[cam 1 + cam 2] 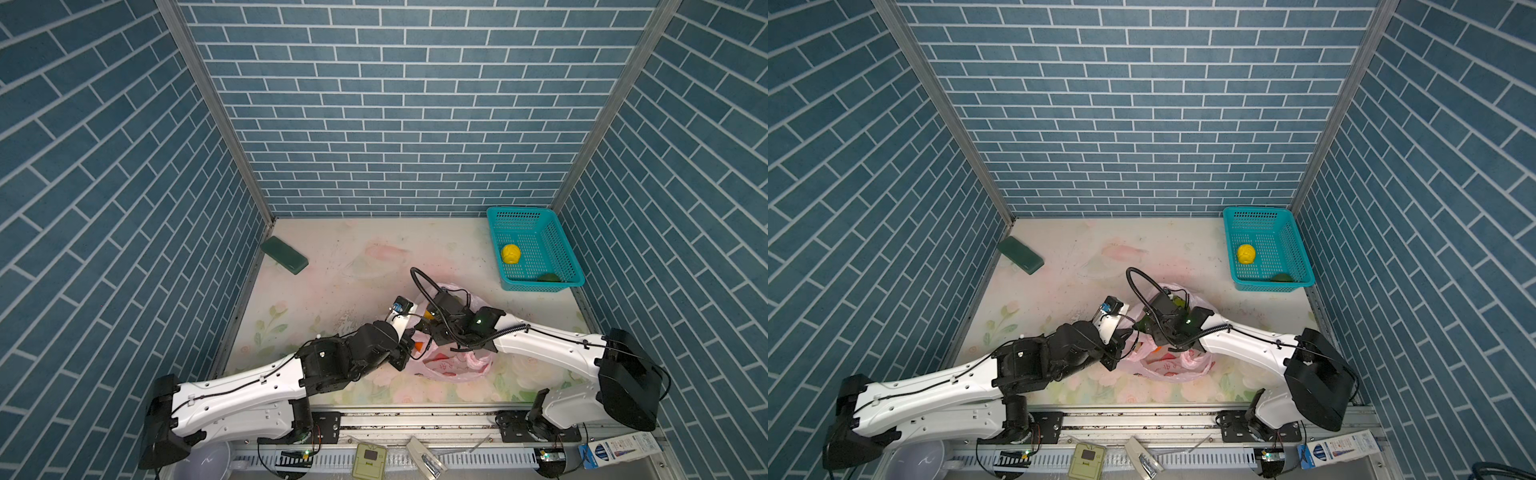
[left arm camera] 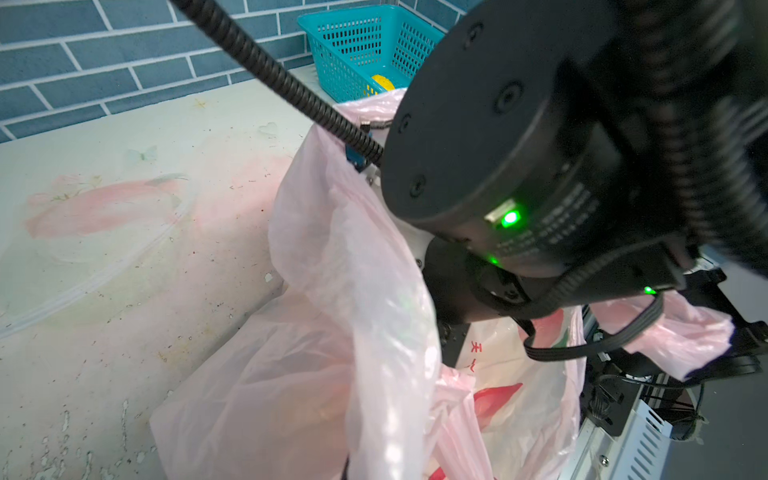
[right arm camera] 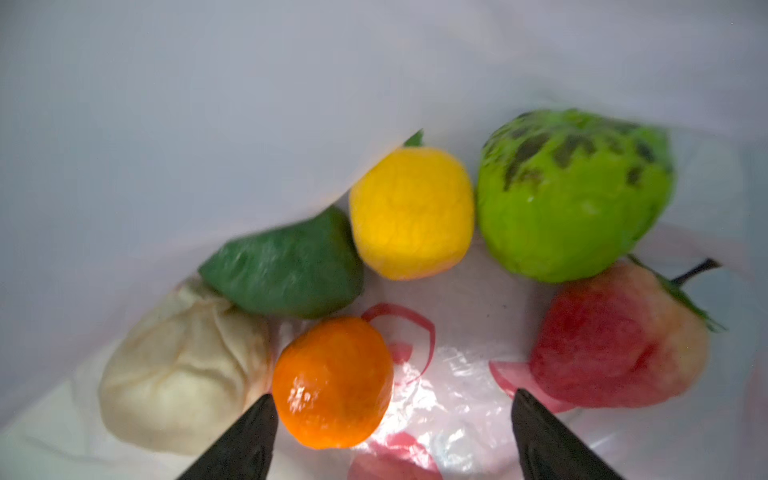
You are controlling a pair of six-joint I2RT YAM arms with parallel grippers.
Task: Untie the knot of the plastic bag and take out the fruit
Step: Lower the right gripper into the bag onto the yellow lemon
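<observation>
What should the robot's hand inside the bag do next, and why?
Probably nudge the right gripper forward and a little sideways, so the orange fruit sits centred between its open jaws, ready for closing. The orange fruit lies nearest, just inside one fingertip and off-centre, and the pink bag is open around it.

One pink plastic bag (image 2: 353, 270) holding six toy fruits (image 3: 332, 382), one teal mesh basket (image 1: 559, 245) holding two more, and one dark green block (image 1: 284, 254).
</observation>
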